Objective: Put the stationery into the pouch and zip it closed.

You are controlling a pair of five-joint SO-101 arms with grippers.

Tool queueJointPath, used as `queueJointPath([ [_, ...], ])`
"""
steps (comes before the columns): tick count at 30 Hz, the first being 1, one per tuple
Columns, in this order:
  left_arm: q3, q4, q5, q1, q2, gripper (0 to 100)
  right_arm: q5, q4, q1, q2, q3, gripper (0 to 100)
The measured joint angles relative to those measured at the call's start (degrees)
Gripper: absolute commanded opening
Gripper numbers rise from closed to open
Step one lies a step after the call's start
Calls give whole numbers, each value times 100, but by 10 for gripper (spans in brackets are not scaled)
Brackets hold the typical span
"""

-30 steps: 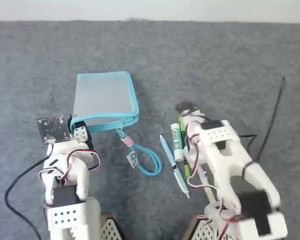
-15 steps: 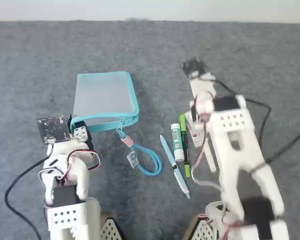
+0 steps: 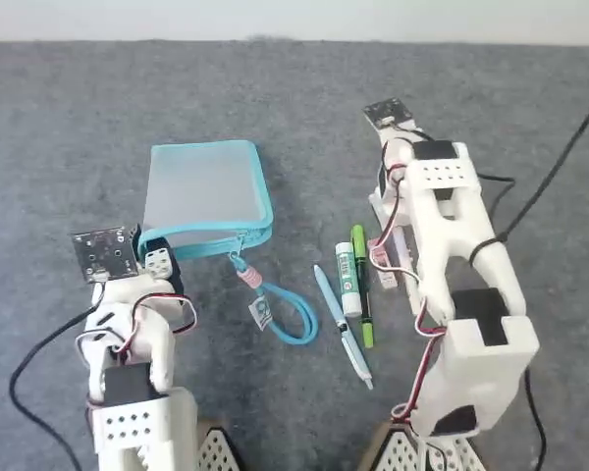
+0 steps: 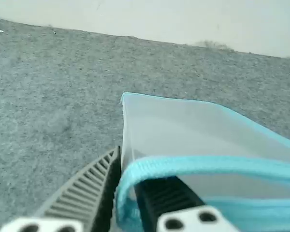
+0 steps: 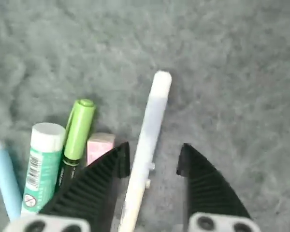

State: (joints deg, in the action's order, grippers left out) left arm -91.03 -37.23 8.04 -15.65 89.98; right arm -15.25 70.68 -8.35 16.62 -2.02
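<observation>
Left gripper (image 4: pixel 130 169): its two fingers are squeezed together on the blue edge of the pouch, at the pouch's corner nearest this hand.
Right gripper (image 5: pixel 153 150): its two fingers are apart, and it holds nothing.
White pen (image 5: pixel 152 116): it lies on the mat right between the right gripper's fingers and pokes out past their tips. The fingers do not touch it.
Pink eraser (image 5: pixel 100 147): just beside one finger of the right gripper, on the side toward the left gripper.
Green marker (image 3: pixel 361 285): next to the eraser, one step more toward the left gripper.
Glue stick (image 3: pixel 347 280): touching the green marker, side by side with it.
Blue pen (image 3: pixel 336 319): just past the glue stick, the one farthest from the right gripper.
Strap (image 3: pixel 294 314): a blue loop on the mat between the two grippers, joined to the pouch's zip end.
Pouch (image 3: pixel 206 191): held up off the mat at its near edge, stretching away from the left gripper. It is well apart from the right gripper.
Grey mat (image 3: pixel 79 118): it lies under it all and runs on far past both grippers.
</observation>
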Motion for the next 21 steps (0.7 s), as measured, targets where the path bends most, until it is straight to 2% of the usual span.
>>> queueJointPath([
  [9,0,0,0,0,0,12,132,624,141,0,-185,176],
  [17,0,0,0,0,0,12,132,-413,123,-1002,-2338,176],
  [21,0,0,0,0,0,12,132,-738,132,-1310,-2963,176],
])
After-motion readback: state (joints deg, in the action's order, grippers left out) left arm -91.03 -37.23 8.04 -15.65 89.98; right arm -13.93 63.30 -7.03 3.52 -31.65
